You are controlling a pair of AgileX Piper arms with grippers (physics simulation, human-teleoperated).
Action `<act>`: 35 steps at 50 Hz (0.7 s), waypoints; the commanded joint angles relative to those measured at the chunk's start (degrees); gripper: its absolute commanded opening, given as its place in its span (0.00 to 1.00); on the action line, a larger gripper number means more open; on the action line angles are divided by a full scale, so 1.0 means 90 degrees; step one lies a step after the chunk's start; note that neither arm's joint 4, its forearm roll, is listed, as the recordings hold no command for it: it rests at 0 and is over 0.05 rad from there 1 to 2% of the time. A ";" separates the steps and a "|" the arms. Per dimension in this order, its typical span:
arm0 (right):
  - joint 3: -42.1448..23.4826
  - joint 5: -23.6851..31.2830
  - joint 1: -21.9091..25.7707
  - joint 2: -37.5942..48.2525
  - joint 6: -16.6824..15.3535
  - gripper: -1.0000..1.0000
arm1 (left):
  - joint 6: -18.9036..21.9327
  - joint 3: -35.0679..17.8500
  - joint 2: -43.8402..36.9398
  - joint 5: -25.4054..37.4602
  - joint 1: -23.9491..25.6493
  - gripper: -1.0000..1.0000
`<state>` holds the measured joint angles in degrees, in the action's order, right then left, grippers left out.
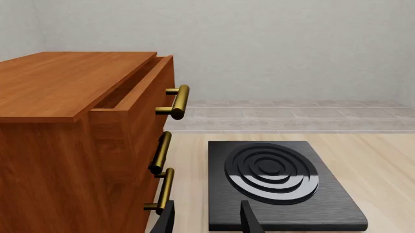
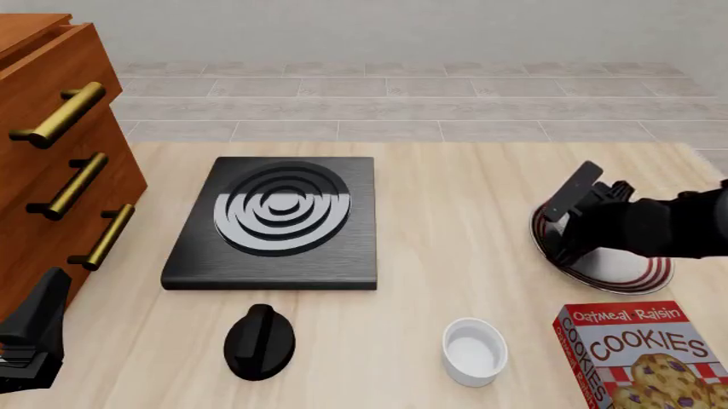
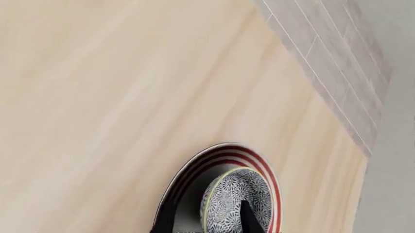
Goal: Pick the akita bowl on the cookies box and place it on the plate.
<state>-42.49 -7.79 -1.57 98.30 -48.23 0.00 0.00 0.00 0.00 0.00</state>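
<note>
Closest to me in the front view, the cookies box (image 2: 643, 354) sits at the table's near right corner with nothing on top of it, and a small white ramekin (image 2: 475, 350) stands just to its left. Beyond them my right gripper (image 2: 565, 223) hangs over the plate (image 2: 649, 274), its arm covering most of the dish. From the right wrist camera I can see the bowl (image 3: 234, 200) tilted up on edge over the striped plate (image 3: 194, 171), speckled inside showing, with one finger across its pattern and the other outside the rim — so the claw is pinching the bowl's wall. I cannot tell whether the bowl's lower edge touches the plate. My left gripper (image 2: 34, 341) rests low at the near left, beside the wooden drawer cabinet (image 2: 51, 162); in its own wrist view the two fingers (image 1: 250, 218) stand spread apart with nothing between them, pointing toward the black stove (image 1: 279, 184) and the cabinet's brass handles (image 1: 178, 101). A black knob (image 2: 259, 341) lies on the table (image 2: 455, 196) in front of the stove, well apart from the ramekin.
</note>
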 commanded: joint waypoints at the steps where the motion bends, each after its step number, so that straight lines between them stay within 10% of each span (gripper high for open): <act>1: 0.0217 0.0025 0.0216 -0.0453 0.0206 1.00 | 0.0000 0.0000 0.0000 0.0000 0.0000 1.00; 35: 0.1367 -0.0207 0.1216 -0.2351 0.0879 1.00 | 0.0000 0.0000 0.0000 0.0000 0.0000 1.00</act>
<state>-33.13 -8.82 7.00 81.92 -41.80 0.00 0.00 0.00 0.00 0.00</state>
